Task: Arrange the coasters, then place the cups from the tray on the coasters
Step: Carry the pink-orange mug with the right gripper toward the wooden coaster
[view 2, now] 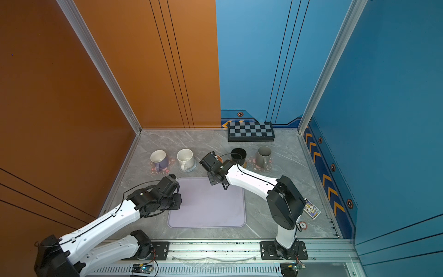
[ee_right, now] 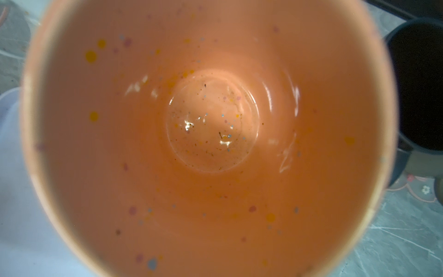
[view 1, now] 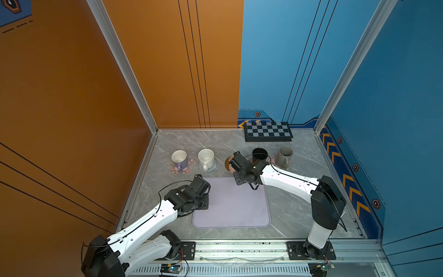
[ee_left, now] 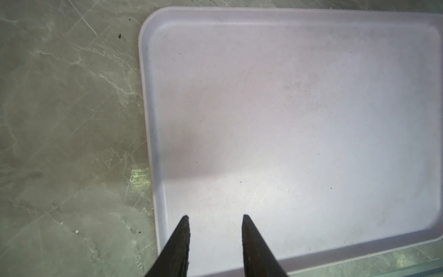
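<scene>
Orange mug [ee_right: 211, 144] is jammed right up against the right wrist camera. You're looking straight down into it: coloured speckles all over the inside, bits of grit at the bottom. Next to it you can see the black mug [ee_right: 419, 84].

From a top view the orange mug [view 1: 231, 169] is under the right gripper [view 1: 235, 165], over the brown wooden coaster [view 1: 226, 163], between the white mug [view 1: 206, 158] and the black one. Can't tell if it's resting on that coaster or hanging just above it. The fingers on that side don't show in any view. They're closed nearly together, but whether they're pinching the mug I honestly can't tell.

Over on the other side the left gripper [ee_left: 214, 217] hangs above the left edge of the tray [ee_left: 148, 96], fingers spread with only tray showing between them.

Rest of the row behind the tray:
- lavender mug [view 1: 179, 159] upright on a pink flower coaster [view 1: 173, 169]
- white mug on the round grey-white coaster [view 1: 212, 167]
- black mug on the woven coaster [view 2: 244, 164]
- grey mug [view 1: 285, 156] on the second flower coaster [view 1: 275, 163]

Way at the back a chequered board [view 1: 268, 132] sits against the wall.
</scene>
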Robot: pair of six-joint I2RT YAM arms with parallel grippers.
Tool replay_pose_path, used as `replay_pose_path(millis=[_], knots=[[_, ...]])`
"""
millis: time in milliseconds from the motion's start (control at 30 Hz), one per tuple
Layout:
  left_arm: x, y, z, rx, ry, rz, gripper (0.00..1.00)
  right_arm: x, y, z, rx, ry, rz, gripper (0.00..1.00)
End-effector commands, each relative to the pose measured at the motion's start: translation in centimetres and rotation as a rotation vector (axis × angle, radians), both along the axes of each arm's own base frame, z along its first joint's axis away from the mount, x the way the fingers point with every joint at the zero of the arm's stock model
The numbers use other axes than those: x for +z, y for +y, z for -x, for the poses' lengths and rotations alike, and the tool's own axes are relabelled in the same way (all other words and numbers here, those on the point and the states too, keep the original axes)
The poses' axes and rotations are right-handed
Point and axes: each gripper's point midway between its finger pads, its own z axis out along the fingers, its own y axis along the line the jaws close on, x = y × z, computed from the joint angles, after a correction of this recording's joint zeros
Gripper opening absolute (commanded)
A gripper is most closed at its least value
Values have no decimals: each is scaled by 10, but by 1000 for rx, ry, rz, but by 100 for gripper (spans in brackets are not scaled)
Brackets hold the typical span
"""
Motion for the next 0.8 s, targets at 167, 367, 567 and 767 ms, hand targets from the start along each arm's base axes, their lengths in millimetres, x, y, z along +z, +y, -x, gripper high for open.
replay_pose_path(millis=[167, 367, 567, 767], knots=[[2, 3, 0, 8, 5, -5, 38, 25, 14, -37, -82, -62, -111, 0], [3, 3, -2, 9, 5, -7, 38, 23, 18, -49, -110, -55, -117, 0], [7, 7, -5, 4, -6, -26, 38, 14, 18, -56, -155, -51, -114, 0], [12, 12, -9, 12, -8, -26, 38, 9, 17, -62, -188, -47, -112, 0]])
